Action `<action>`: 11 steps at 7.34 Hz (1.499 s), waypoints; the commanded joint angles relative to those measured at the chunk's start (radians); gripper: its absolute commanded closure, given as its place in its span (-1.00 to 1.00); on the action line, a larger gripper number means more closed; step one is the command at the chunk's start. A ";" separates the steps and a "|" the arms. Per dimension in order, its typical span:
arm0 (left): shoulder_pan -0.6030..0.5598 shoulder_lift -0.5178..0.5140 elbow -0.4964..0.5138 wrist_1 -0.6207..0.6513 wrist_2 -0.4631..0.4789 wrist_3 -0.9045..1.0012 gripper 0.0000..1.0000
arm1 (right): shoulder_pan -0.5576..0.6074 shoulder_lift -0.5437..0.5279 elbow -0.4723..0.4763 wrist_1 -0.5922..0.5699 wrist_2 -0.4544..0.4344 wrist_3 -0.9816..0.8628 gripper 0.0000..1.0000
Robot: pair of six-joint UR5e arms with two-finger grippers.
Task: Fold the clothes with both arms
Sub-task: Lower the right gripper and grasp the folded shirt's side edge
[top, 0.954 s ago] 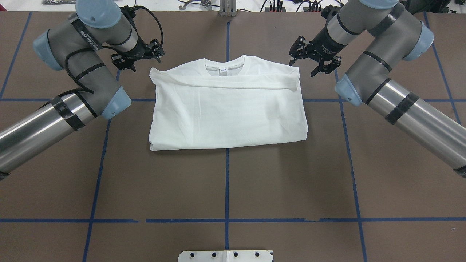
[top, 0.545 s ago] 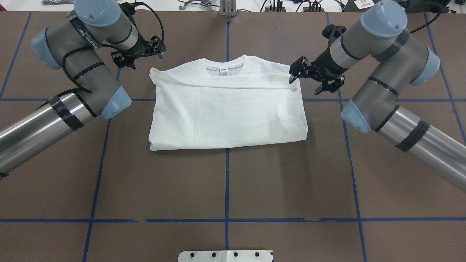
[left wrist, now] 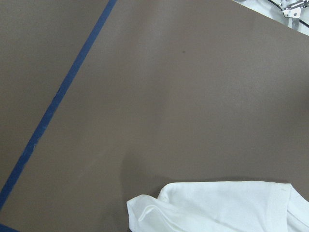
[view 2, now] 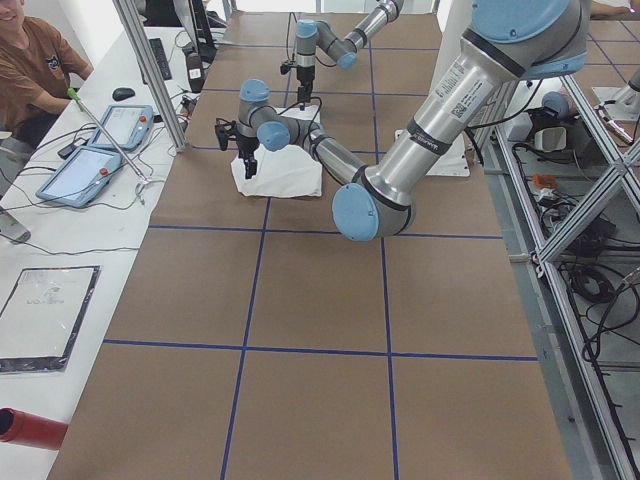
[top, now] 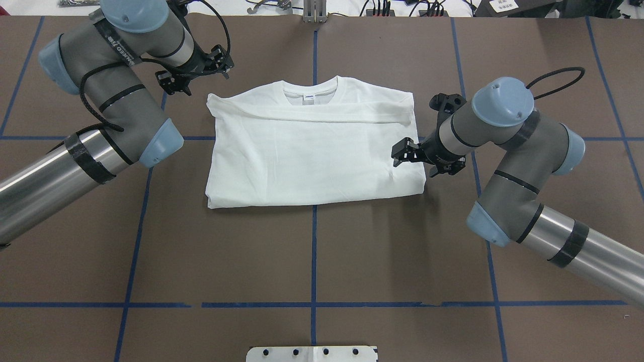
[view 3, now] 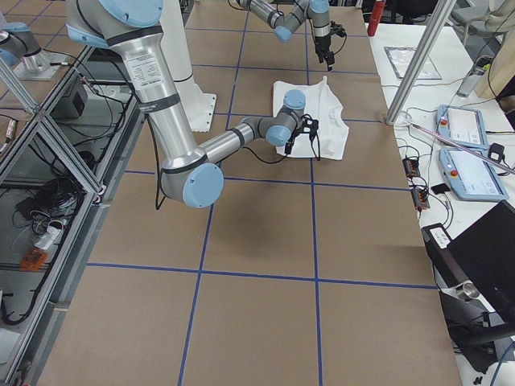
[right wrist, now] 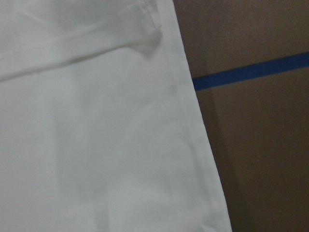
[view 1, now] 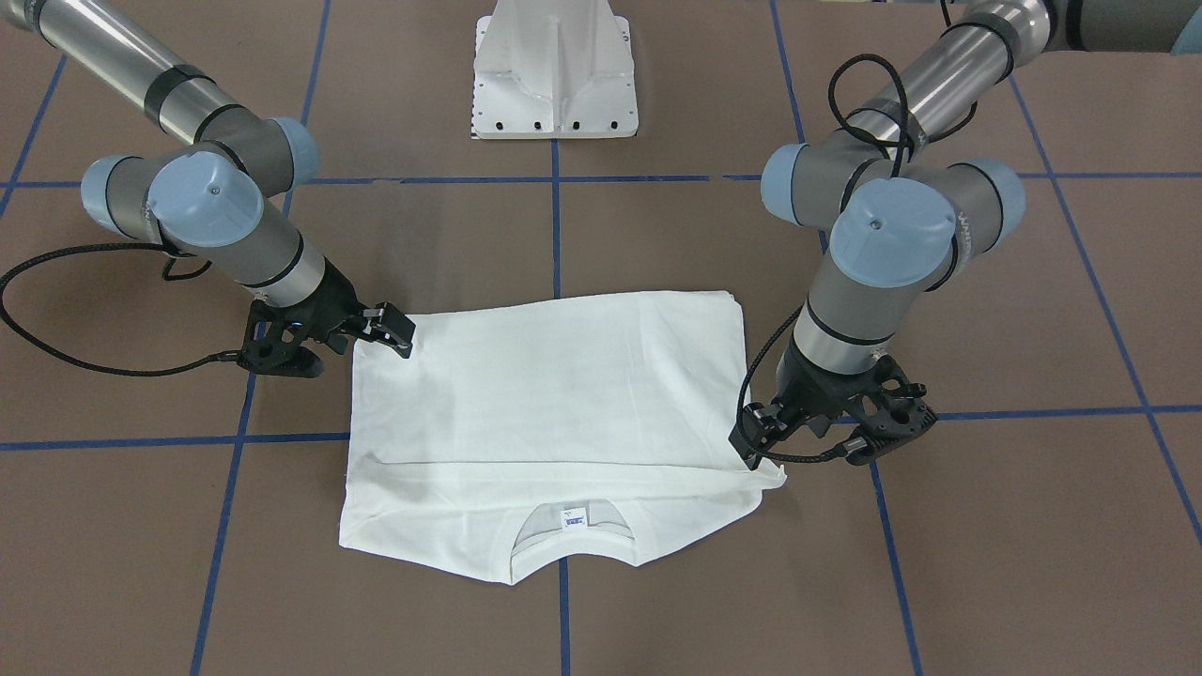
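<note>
White long-sleeved T-shirt, folded, with two open grippers at its sides.

T-shirt [top: 312, 151]: lies flat on the brown worktop [top: 226, 251] as a folded rectangle, centred over a blue tape line [top: 313, 251]; the ribbed collar [top: 309, 89] and neck label [top: 308, 98] are at the edge farthest from the robot, and a folded band of cloth crosses just below the collar. Left gripper [top: 197, 70]: fingers released and spread, holding nothing, over bare worktop just off the shirt's far left corner. Right gripper [top: 421, 160]: fingers released, at the shirt's right edge toward the near corner, one finger [view 1: 392, 330] over the cloth and the other outside over the worktop; contact with the cloth cannot be told. White pedestal base [view 1: 554, 70]: at the robot's edge of the worktop, well apart from the shirt.
</note>
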 commanded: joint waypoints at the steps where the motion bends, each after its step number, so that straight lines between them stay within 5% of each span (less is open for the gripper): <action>1: 0.011 0.004 -0.005 0.005 -0.001 -0.001 -1.00 | -0.009 -0.011 0.005 0.000 -0.007 0.000 -0.99; 3: 0.017 0.004 -0.030 0.012 -0.003 -0.021 -1.00 | -0.021 -0.009 0.012 -0.002 -0.004 0.000 -0.38; 4: 0.017 0.004 -0.031 0.014 -0.001 -0.021 -1.00 | -0.029 -0.010 0.021 -0.002 -0.004 0.000 0.17; 6: 0.017 0.017 -0.040 0.014 -0.003 -0.021 -1.00 | -0.035 -0.012 0.022 -0.004 -0.002 0.000 0.86; 7: 0.017 0.023 -0.052 0.015 -0.003 -0.021 -1.00 | -0.032 -0.020 0.035 -0.004 0.001 -0.002 1.00; 11: 0.017 0.030 -0.119 0.080 -0.003 -0.022 -1.00 | -0.036 -0.170 0.215 -0.004 0.012 -0.015 1.00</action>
